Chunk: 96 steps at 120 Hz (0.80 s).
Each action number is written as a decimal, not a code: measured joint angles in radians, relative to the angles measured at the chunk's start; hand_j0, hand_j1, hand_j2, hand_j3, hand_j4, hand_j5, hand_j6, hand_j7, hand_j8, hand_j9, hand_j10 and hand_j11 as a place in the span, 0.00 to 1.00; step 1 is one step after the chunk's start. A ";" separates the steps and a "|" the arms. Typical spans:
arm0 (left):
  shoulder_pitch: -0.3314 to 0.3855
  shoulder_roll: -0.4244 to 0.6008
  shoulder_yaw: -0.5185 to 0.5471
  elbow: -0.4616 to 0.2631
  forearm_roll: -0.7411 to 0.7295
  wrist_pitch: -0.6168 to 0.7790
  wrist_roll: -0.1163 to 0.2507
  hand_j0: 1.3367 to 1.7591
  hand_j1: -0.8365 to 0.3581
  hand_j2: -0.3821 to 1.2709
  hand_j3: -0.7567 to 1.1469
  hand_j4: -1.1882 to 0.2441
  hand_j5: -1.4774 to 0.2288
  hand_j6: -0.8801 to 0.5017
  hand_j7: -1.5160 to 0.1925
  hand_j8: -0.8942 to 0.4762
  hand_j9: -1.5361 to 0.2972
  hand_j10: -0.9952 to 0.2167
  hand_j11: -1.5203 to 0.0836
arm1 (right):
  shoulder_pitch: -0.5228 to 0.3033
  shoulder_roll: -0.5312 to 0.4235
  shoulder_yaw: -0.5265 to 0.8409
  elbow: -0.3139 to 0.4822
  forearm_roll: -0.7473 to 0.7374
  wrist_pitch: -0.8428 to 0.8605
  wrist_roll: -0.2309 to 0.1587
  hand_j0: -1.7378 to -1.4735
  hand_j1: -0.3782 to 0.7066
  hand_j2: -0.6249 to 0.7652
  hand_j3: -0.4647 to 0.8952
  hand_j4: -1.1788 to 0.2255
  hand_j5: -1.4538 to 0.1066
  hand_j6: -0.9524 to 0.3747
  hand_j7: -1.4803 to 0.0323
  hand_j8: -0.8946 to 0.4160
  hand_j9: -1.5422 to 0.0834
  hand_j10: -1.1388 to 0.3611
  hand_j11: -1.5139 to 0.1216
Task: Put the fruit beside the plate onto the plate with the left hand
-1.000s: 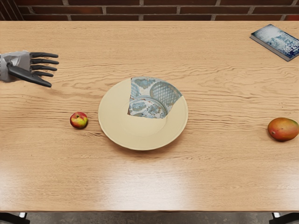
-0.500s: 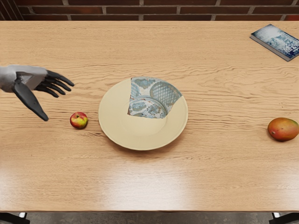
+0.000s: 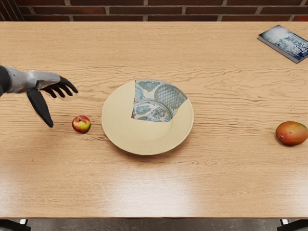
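Note:
A small red and yellow apple point(image 3: 81, 123) lies on the table just left of the cream plate point(image 3: 125, 130), close to its rim. The plate has a blue patterned wedge in its upper right part. My left hand point(image 3: 55, 98) comes in from the left edge and hovers up and left of the apple, apart from it. Its fingers are spread and the thumb points down; it holds nothing. The right arm does not show.
A mango point(image 3: 291, 133) lies near the table's right edge, far from the plate. A blue book point(image 3: 285, 42) rests at the back right corner. A brick wall runs behind the wooden table point(image 3: 154, 183).
My left hand has moved right and down toward the apple, turning so that the thumb points down. The apple, plate and mango have not moved.

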 joint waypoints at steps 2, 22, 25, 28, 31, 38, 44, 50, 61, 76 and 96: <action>-0.012 -0.013 0.022 -0.005 -0.008 0.015 0.010 0.76 0.73 0.26 0.40 0.64 0.66 0.44 0.68 0.45 0.65 0.60 0.73 | 0.000 0.000 0.000 0.000 0.000 0.000 0.000 0.30 0.07 0.44 0.34 0.81 0.90 0.69 0.95 0.66 0.92 0.74 0.90; -0.055 -0.094 0.151 -0.041 -0.043 0.148 0.123 0.76 0.71 0.27 0.40 0.63 0.65 0.43 0.68 0.45 0.64 0.59 0.72 | 0.000 0.000 0.000 0.000 0.000 0.000 0.000 0.30 0.07 0.44 0.34 0.81 0.90 0.69 0.95 0.66 0.92 0.74 0.90; -0.057 -0.107 0.160 -0.044 -0.044 0.168 0.144 0.76 0.71 0.27 0.40 0.63 0.65 0.43 0.67 0.45 0.64 0.59 0.72 | 0.000 0.000 0.000 0.000 0.000 0.000 0.000 0.30 0.07 0.44 0.34 0.81 0.90 0.69 0.95 0.66 0.92 0.74 0.90; -0.058 -0.117 0.168 -0.047 -0.044 0.184 0.163 0.76 0.71 0.27 0.40 0.63 0.65 0.43 0.67 0.45 0.64 0.59 0.72 | 0.000 0.000 0.000 0.000 0.000 0.000 0.000 0.30 0.07 0.44 0.34 0.81 0.90 0.69 0.95 0.66 0.92 0.74 0.90; -0.064 -0.123 0.173 -0.050 -0.042 0.198 0.179 0.76 0.71 0.27 0.40 0.63 0.65 0.43 0.67 0.44 0.64 0.59 0.72 | 0.000 0.000 0.000 0.000 0.000 0.000 0.000 0.30 0.07 0.44 0.34 0.81 0.90 0.69 0.95 0.66 0.92 0.74 0.90; -0.066 -0.137 0.182 -0.056 -0.022 0.230 0.205 0.76 0.71 0.27 0.40 0.63 0.65 0.43 0.67 0.44 0.64 0.59 0.72 | 0.000 0.000 0.000 0.000 0.000 0.000 0.000 0.30 0.07 0.44 0.34 0.81 0.90 0.69 0.95 0.66 0.92 0.74 0.90; -0.065 -0.161 0.187 -0.060 0.004 0.250 0.217 0.76 0.71 0.27 0.40 0.63 0.65 0.43 0.67 0.44 0.64 0.59 0.72 | 0.000 0.000 0.000 0.000 0.000 0.000 0.000 0.30 0.07 0.44 0.34 0.81 0.90 0.69 0.95 0.66 0.92 0.74 0.90; -0.064 -0.184 0.190 -0.063 0.040 0.262 0.225 0.76 0.71 0.27 0.40 0.63 0.65 0.43 0.67 0.44 0.64 0.59 0.72 | 0.000 0.000 0.000 0.000 0.000 0.000 0.000 0.30 0.07 0.44 0.34 0.81 0.90 0.69 0.95 0.66 0.92 0.74 0.90; -0.063 -0.221 0.193 -0.065 0.089 0.274 0.233 0.76 0.71 0.27 0.40 0.63 0.65 0.43 0.67 0.44 0.64 0.59 0.72 | 0.000 0.000 0.000 0.000 0.000 0.000 0.000 0.30 0.07 0.44 0.34 0.81 0.90 0.69 0.95 0.66 0.92 0.74 0.90; -0.064 -0.274 0.194 -0.066 0.114 0.283 0.241 0.76 0.70 0.27 0.40 0.62 0.64 0.42 0.66 0.44 0.63 0.58 0.71 | 0.000 0.000 0.000 0.000 0.000 0.000 0.000 0.30 0.07 0.44 0.34 0.81 0.90 0.69 0.95 0.66 0.92 0.74 0.90; -0.055 -0.336 0.194 -0.065 0.124 0.324 0.245 0.76 0.68 0.27 0.40 0.61 0.63 0.41 0.65 0.42 0.62 0.56 0.70 | 0.000 0.000 0.000 0.000 0.000 0.000 0.000 0.30 0.07 0.44 0.34 0.81 0.90 0.69 0.95 0.66 0.92 0.74 0.90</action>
